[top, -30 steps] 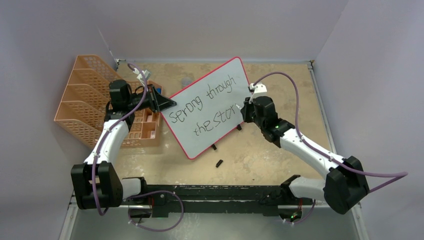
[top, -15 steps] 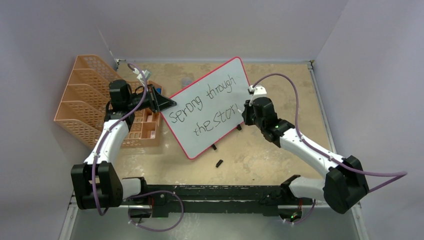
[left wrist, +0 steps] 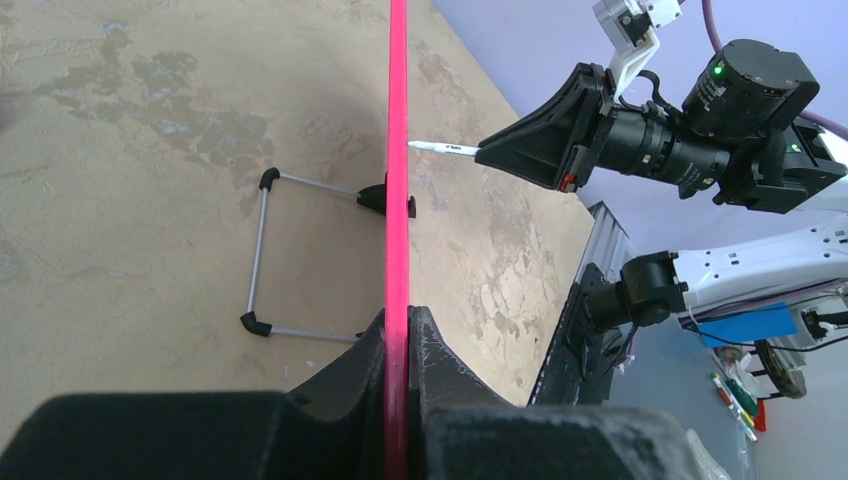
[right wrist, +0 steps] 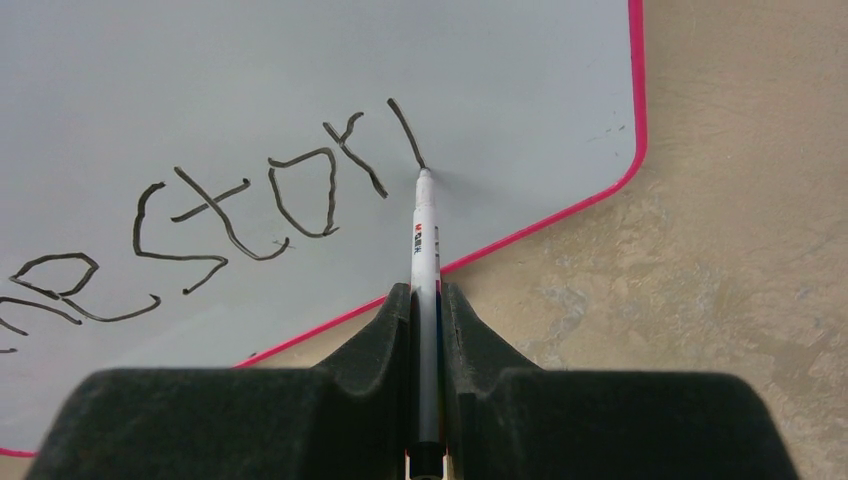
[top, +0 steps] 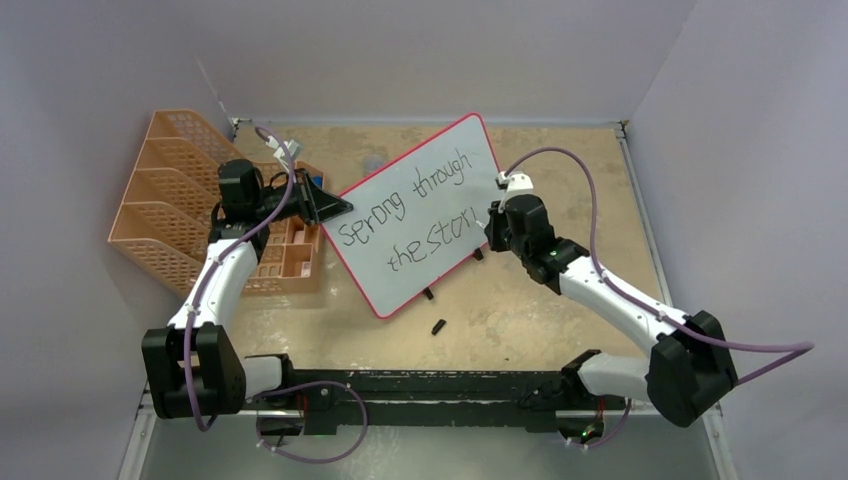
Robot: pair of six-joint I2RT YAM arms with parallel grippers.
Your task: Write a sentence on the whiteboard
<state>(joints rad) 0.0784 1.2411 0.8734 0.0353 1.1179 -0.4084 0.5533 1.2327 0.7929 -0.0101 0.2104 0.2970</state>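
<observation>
Sideways: R gripper [right wrist: 425, 296], marker [right wrist: 424, 235] on whiteboard [right wrist: 250, 80]

Mottled tan table [top: 525, 320] — bearing an orange rack [top: 150, 200], the standing whiteboard [top: 420, 215], a small black piece [top: 438, 326].

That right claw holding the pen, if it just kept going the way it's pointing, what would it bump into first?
The whiteboard. The marker clamped in the right gripper points at it, tip seemingly touching the surface at the end of the sentence's last stroke.

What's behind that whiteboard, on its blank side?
A thin wire stand with black feet rests on the table behind the whiteboard. From above, the board itself hides the wire.
</observation>
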